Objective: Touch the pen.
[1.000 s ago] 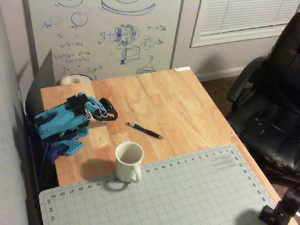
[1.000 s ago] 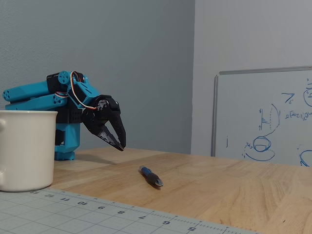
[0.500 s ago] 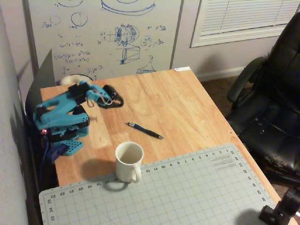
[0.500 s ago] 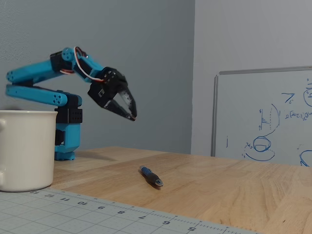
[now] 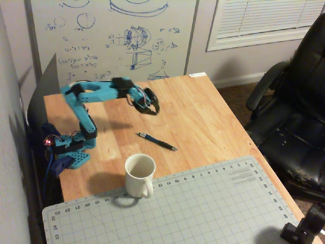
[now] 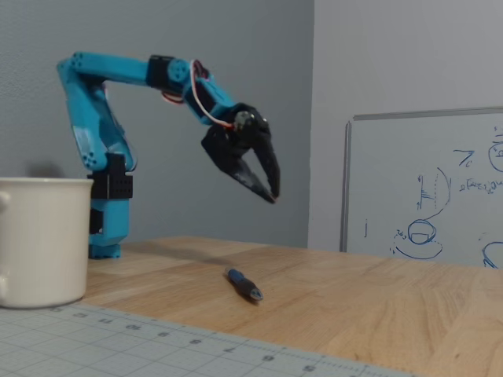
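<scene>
Contact not yet made. The claw [image 6: 267, 187] hangs well above the bench [image 6: 377, 298], slightly parted and empty; descent to the pen [image 6: 244, 285] remains.

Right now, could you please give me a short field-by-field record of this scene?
pen: pen lies flat on the wooden table, untouched
gripper: gripper hangs in the air above the table, fingertips pointing down, close together, empty
mug: white mug stands upright at the cutting mat's edge, handle over the mat
mat: grey cutting mat covers the table's near end in the overhead view
contact: none between gripper and pen
</scene>
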Controlling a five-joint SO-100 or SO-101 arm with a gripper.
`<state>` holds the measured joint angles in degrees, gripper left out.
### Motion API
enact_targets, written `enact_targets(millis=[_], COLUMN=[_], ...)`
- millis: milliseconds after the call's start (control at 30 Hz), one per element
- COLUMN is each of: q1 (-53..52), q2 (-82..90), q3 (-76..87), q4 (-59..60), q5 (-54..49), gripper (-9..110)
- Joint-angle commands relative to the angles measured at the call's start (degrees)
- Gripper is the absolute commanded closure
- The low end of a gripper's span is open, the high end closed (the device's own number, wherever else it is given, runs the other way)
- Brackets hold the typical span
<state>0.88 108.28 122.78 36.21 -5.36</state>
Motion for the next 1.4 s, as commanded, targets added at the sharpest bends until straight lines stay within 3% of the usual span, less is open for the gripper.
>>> enact_targets(millis=[0, 333, 733, 1367], q1=[-3.6, -9.93, -10.55, -10.02], q2=[-6.15, -18.54, -31.29, -21.8], q3=[-9.4, -16.7, -23.91, -22.59], q4=[-1.14, -1.23, -1.23, 0.97], q5=[-0.53, -0.53, -0.53, -0.44], gripper=[101, 101, 101, 101])
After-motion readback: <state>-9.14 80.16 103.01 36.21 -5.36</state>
